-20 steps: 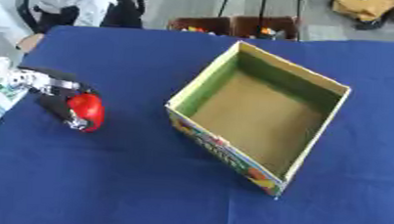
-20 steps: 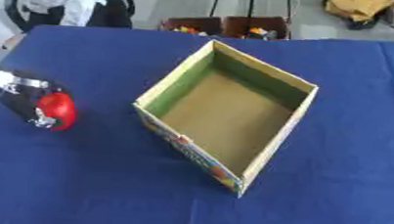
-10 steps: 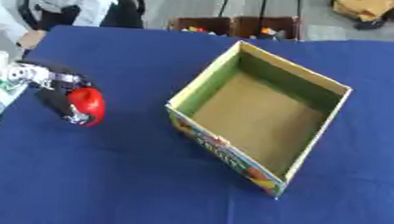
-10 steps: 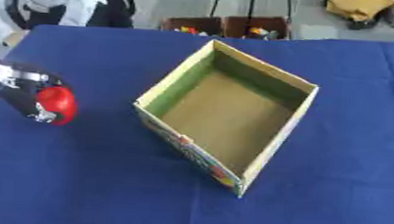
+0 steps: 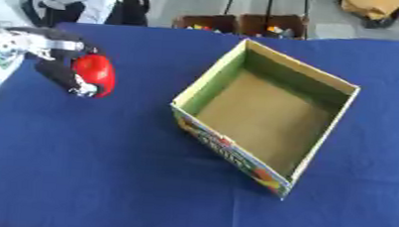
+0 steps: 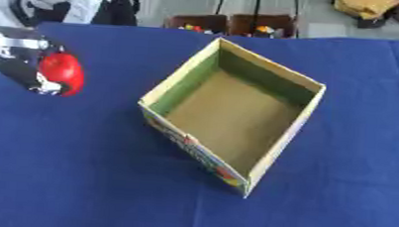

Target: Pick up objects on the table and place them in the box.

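Observation:
At the left of the blue table, my left hand has its black fingers curled round a red rounded object and holds it above the cloth. The open cardboard box, green inside with a printed colourful front wall, stands in the middle, to the right of the hand. Nothing lies inside it. My right hand shows in neither view.
The blue tablecloth covers the whole table. Beyond its far edge stand crates with small coloured items. A person sits at the far left corner.
My left hand has lifted the red object and carried it up and a little to the right, toward the box. The box has not moved.

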